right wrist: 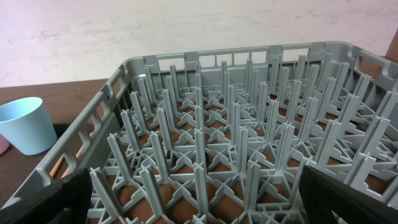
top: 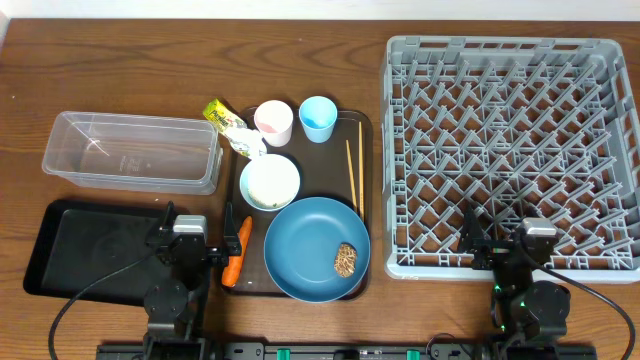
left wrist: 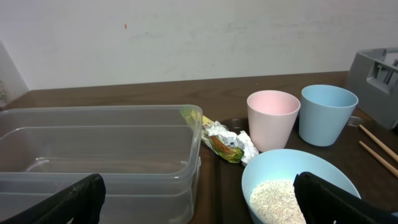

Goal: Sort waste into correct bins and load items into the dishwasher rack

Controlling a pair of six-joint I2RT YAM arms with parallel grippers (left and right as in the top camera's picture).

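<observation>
Fingers [left wrist: 74, 202] of the left gripper [left wrist: 198, 186] stand spread wide at the bottom corners of the left wrist view, pinching nothing. Beyond the left one lies the clear rectangular plastic tub [left wrist: 99, 143]. Just beside its right end lies the yellow-green snack wrapper [left wrist: 219, 144] with its crumpled silver foil [left wrist: 247, 148]. To the right of it the pink cup [left wrist: 272, 118] and the light-blue cup [left wrist: 326, 115] stand upright, side by side. Nearest the camera, the small light-blue bowl [left wrist: 292, 165] holds white rice grains [left wrist: 273, 199]. The pair of thin wooden chopsticks [left wrist: 376, 144] lies at the right edge.

From the right wrist, the right gripper [right wrist: 194, 193] has its fingers [right wrist: 43, 202] just as far apart and bare. They hang at the near wall of the large square grey plastic dishwasher rack [right wrist: 236, 143], with its upright pegs filling the view. The light-blue cup shows outside the rack's left wall.

Overhead, both cups, the bowl, the chopsticks and a large blue plate [top: 305, 240] sit on the dark-brown serving tray [top: 330, 170] in the middle of the brown wooden worktop [top: 300, 50]. A small brown food lump [top: 345, 260] lies on the plate. The orange carrot [top: 238, 250] lies along the serving tray's left rim, just beside the left gripper. The shallow black rectangular tray [top: 90, 245] lies at the near left, the tub behind it and the rack at the right.
</observation>
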